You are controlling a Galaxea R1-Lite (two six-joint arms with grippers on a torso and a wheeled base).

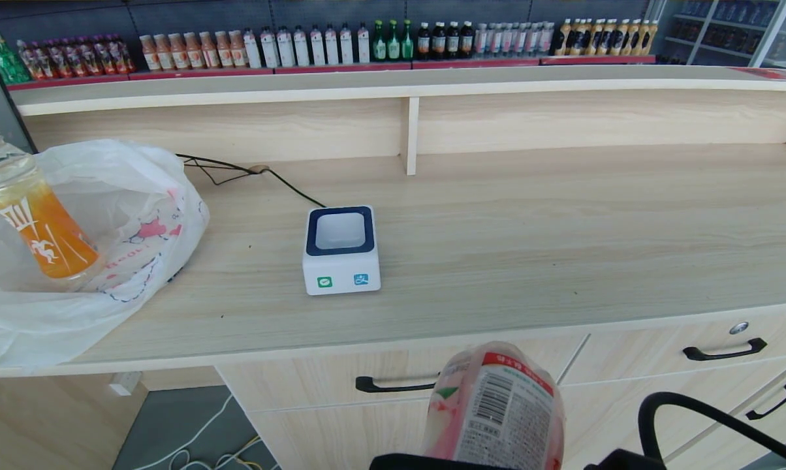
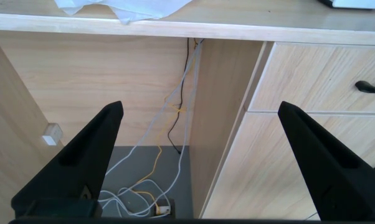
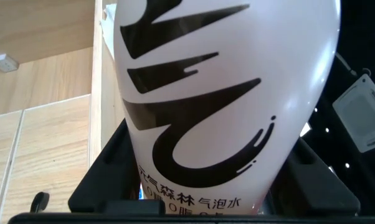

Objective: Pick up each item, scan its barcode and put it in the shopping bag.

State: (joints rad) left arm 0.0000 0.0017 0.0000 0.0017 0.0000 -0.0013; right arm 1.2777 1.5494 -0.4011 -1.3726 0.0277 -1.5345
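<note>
The right gripper (image 3: 197, 180) is closed around the lower body of a pink bottle (image 1: 494, 408), which is on its side with its barcode panel towards the head camera, in front of the counter (image 1: 563, 228) and level with the drawer fronts (image 1: 628, 365). The left gripper (image 2: 200, 109) hangs wide open and empty below the counter's front lip, facing the open bay beside the drawers. The scanner (image 1: 341, 251) sits mid-counter, window up, set back from the front edge, with bare wood stretching to its right as far as the back riser. At the left end, the shopping bag (image 1: 138, 196) spreads to the front edge, with an orange bottle (image 1: 34, 215) tilted in its mouth.
</note>
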